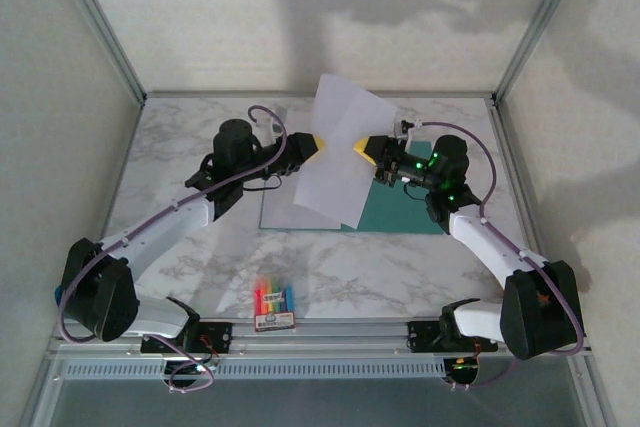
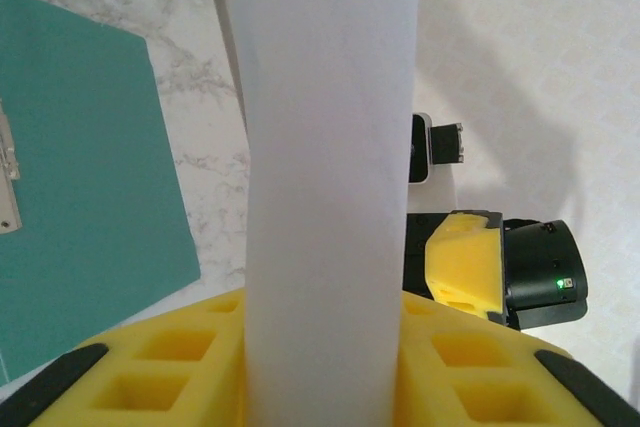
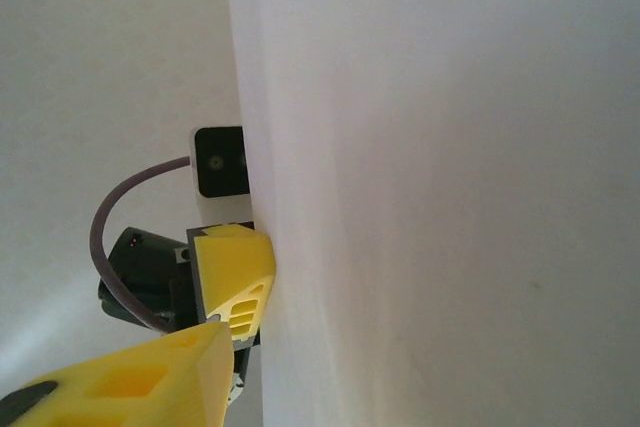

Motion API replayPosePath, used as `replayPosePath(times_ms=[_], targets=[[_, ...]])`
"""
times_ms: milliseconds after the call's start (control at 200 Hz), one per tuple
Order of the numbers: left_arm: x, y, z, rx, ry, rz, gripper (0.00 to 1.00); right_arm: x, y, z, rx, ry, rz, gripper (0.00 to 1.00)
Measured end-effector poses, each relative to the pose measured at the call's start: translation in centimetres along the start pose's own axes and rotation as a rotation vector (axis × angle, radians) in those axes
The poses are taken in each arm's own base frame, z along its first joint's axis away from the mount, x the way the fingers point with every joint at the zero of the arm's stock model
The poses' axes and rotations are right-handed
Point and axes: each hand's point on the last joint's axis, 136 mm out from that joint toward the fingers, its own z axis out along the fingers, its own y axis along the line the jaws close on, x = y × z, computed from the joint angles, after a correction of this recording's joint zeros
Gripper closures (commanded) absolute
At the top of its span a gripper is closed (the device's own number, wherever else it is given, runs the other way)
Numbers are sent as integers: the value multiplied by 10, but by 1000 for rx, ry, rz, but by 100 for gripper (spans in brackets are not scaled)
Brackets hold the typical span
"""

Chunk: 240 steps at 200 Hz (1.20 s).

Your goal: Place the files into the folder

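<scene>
1. Far left: the left arm (image 1: 170,222) runs up from its base in the lower left corner, elbow out, and its wrist is held high and turned in towards the middle of the grey marbled table (image 1: 200,137).
2. At its tip, the left gripper (image 1: 310,145) has its yellow fingers narrowed onto the left edge of a thin white rectangular paper sheet (image 1: 338,162). In the left wrist view the paper rises straight up from between those fingers, so that's a firm pinch.
3. Centre frame, the sheet is up off the table and tilted, its top corner towards the back wall. I'd say it's held high to swing clear over the folder's edge.
4. Just right of centre, the right gripper (image 1: 362,150) faces the left one across the sheet. One yellow finger sits close beside the paper and the jaws are about half wide. Whether it has actually bitten, I can't tell. It looks to be there to steady the floppy far edge.
5. Below and to the right lies the flat teal-green paper folder (image 1: 405,212), open on the table under the sheet's lower edge.
6. Far right: the right arm (image 1: 495,242) climbs from the lower right corner, bent at the elbow, wrist pointing left.
</scene>
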Motion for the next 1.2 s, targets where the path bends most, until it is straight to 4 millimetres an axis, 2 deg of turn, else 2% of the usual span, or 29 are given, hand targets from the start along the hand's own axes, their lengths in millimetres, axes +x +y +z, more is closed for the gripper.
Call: replayPosePath(times_ms=[671, 796, 866, 956, 1051, 1202], targets=[[-10, 8, 3, -32, -63, -2, 67, -2, 0, 0, 2, -10, 0, 56], [-10, 8, 3, -32, -63, -2, 66, -2, -1, 0, 3, -10, 1, 63], [-10, 8, 3, -33, -63, -2, 66, -2, -1, 0, 3, -9, 1, 70], [-10, 8, 3, -33, -63, -2, 66, -1, -2, 0, 7, -9, 1, 93], [-10, 8, 3, -33, -63, 1, 61, 0, -5, -1, 22, -7, 6, 100], [-10, 9, 3, -40, -65, 12, 28, 2, -11, -4, 68, -12, 2, 100]])
